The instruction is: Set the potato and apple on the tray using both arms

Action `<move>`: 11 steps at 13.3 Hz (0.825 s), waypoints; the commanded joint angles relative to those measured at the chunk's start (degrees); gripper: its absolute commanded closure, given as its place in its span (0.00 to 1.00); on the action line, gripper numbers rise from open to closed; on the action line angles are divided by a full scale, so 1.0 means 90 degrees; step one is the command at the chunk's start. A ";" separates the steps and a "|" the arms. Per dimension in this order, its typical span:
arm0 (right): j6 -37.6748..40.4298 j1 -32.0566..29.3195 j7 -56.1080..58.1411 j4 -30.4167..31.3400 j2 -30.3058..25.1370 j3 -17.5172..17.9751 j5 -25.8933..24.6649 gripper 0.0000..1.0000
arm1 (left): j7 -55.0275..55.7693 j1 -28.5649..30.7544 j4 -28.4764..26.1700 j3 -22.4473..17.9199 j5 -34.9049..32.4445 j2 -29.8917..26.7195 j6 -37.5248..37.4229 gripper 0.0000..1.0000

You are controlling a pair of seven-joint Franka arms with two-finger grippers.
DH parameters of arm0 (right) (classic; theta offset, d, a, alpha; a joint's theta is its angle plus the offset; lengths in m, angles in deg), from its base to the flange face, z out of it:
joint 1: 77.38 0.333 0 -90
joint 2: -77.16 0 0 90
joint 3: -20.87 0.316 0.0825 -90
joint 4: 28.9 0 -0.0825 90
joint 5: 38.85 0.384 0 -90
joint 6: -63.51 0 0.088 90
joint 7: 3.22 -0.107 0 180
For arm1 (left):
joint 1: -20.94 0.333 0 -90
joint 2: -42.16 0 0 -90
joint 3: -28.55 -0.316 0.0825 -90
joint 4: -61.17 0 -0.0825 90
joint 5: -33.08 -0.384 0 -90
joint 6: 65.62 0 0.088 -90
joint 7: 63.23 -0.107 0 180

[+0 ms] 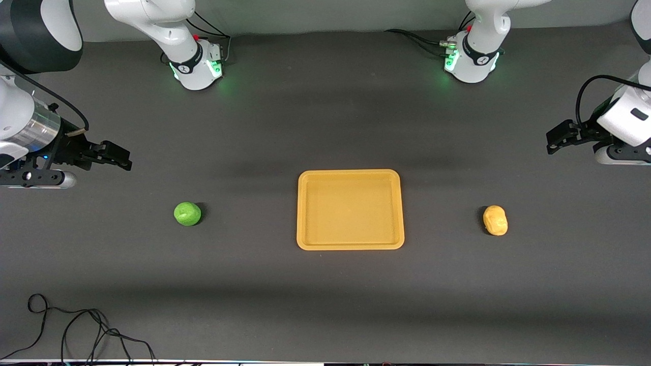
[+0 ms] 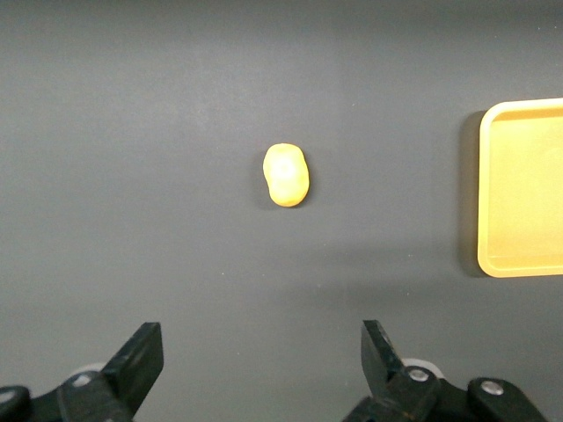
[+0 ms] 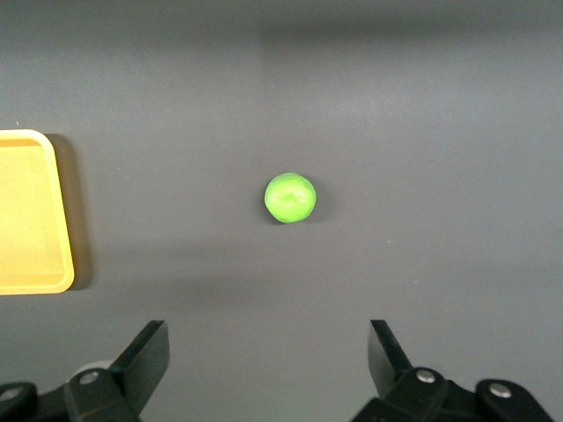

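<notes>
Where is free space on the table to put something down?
The tray holds nothing. Bare table lies between it and the apple, and between it and the potato. Both grippers, left and right, hang open at the table's ends.

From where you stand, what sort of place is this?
Probably a robot test lab: two white jointed arms bolted to a dark grey table, a flat orange-yellow plastic tray between a round green apple and a lumpy yellow-tan potato.

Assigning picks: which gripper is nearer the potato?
Left. The left gripper hangs open above the table at the left arm's end, close to the potato. The right gripper, also open, is at the table's right-arm end, past the tray and apple.
</notes>
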 commanded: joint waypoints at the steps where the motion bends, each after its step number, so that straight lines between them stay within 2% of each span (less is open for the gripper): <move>1: 0.0019 0.0031 0.0166 -0.0099 0.0074 -0.0026 0.0046 0.00 | -0.0081 -0.0004 -0.0563 -0.0009 0.0061 0.0119 0.0905 0.00; 5: 0.0028 0.0041 0.0176 -0.0079 0.0172 -0.0016 0.0046 0.00 | -0.0101 0.0006 -0.0711 -0.0018 -0.0017 0.1221 0.2332 0.00; 9: 0.0028 0.0041 0.0040 -0.0234 0.0231 -0.0025 0.0055 0.00 | -0.0004 0.0006 -0.0770 -0.0019 -0.0095 0.2286 0.3271 0.00; 11: 0.0077 0.0031 -0.0059 -0.0323 0.0269 -0.0035 0.0094 0.00 | 0.0016 0.0005 -0.0770 -0.0019 -0.0434 0.2784 0.3515 0.00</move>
